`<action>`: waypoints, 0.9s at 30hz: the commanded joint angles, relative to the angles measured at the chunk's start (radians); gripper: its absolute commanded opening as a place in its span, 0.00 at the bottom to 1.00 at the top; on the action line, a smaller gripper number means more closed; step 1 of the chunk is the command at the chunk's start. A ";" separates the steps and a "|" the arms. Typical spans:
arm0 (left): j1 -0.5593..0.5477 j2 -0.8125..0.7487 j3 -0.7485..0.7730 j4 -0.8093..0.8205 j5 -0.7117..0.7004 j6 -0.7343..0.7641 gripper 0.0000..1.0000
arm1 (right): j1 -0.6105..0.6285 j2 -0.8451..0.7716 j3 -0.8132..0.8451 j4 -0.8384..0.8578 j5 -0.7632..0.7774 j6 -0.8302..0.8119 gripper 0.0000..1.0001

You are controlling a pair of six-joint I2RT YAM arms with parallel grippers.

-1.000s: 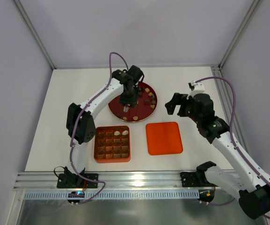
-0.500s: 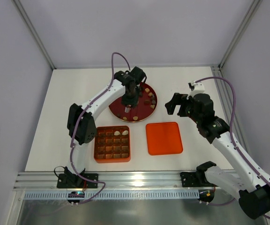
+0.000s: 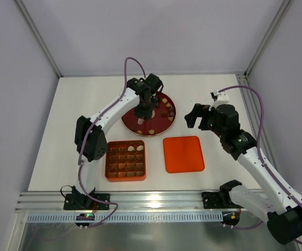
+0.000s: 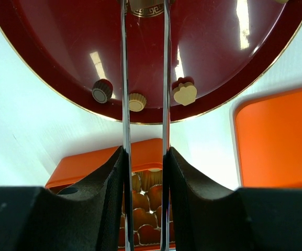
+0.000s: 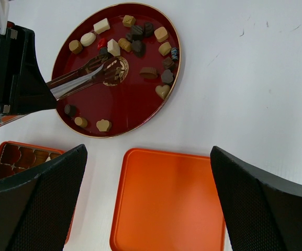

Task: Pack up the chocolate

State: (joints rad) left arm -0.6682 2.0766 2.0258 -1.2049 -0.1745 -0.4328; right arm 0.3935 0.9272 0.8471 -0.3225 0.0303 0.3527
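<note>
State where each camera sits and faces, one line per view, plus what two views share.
Top external: fixed overhead behind the left arm and right arm, looking down at the table; left gripper over the red plate, right gripper beside it.
Left wrist: close over the plate, looking along the metal tongs the left gripper clamps; orange box lower in view.
Right wrist: high, looking down at plate and orange lid; right gripper open.
Shared: both wrist views show the cream flower chocolate.
</note>
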 commanded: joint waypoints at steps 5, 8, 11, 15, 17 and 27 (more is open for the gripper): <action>-0.001 -0.084 0.040 -0.028 0.003 0.034 0.34 | 0.005 -0.010 0.012 0.036 -0.003 -0.004 1.00; -0.002 -0.089 0.047 -0.033 0.009 0.039 0.34 | 0.005 -0.008 0.010 0.037 -0.003 -0.004 1.00; -0.001 -0.087 0.060 -0.044 0.013 0.042 0.34 | 0.005 -0.010 0.012 0.040 -0.003 -0.004 1.00; 0.002 -0.085 0.083 -0.062 0.023 0.046 0.34 | 0.005 -0.008 0.012 0.039 -0.003 -0.004 1.00; 0.002 -0.087 0.093 -0.067 0.024 0.048 0.34 | 0.005 -0.008 0.010 0.043 -0.003 -0.003 1.00; 0.009 -0.136 0.070 -0.084 0.050 0.045 0.34 | 0.005 -0.002 0.006 0.048 -0.012 0.002 1.00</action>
State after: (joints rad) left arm -0.6651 2.0289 2.0789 -1.2739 -0.1402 -0.4030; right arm 0.3935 0.9272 0.8471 -0.3157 0.0299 0.3534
